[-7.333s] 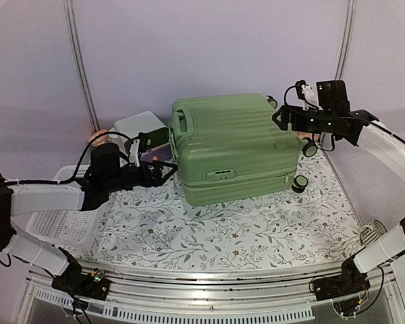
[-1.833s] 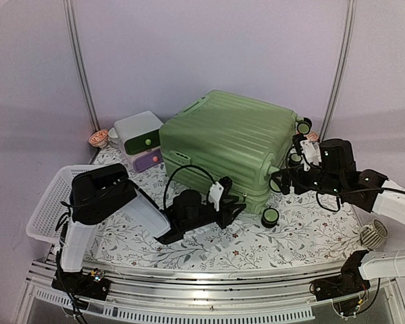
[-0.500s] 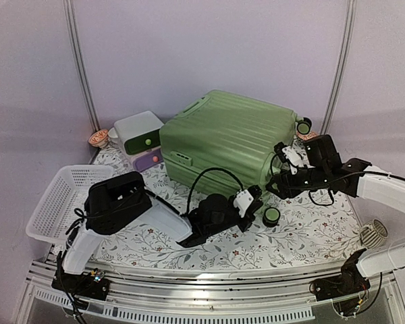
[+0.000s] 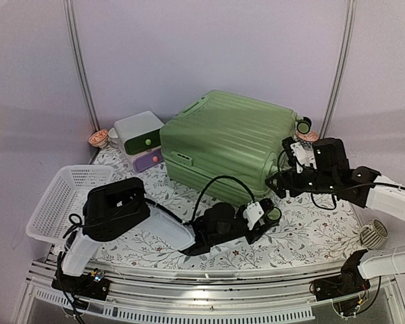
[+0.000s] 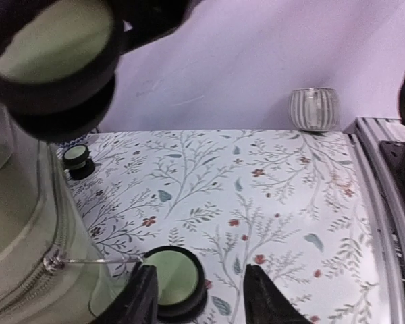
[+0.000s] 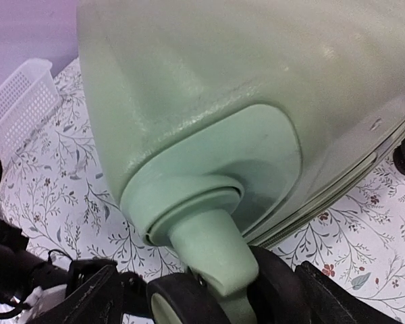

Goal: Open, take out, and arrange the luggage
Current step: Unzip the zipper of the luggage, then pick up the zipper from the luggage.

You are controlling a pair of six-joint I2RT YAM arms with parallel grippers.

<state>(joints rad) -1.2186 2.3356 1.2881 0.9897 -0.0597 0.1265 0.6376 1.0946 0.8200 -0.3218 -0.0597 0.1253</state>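
The luggage, a light-green ribbed hard-shell case, lies shut and tilted at the table's middle, wheels toward the right. My left gripper reaches along its front edge and is open. In the left wrist view a green-faced wheel sits just inside the left finger, and the zipper pull shows on the shell at left. My right gripper is at the case's lower right corner. Its fingers stand wide on either side of a caster wheel, open.
A white perforated basket sits at front left. A white-and-green drawer box on a purple drawer stands behind the case at left. A striped cup is at far right, by the metal rail.
My left gripper slid right along the case's front toward the near wheel and partly closed. The right gripper shifted lower at the corner caster. The case stayed put.
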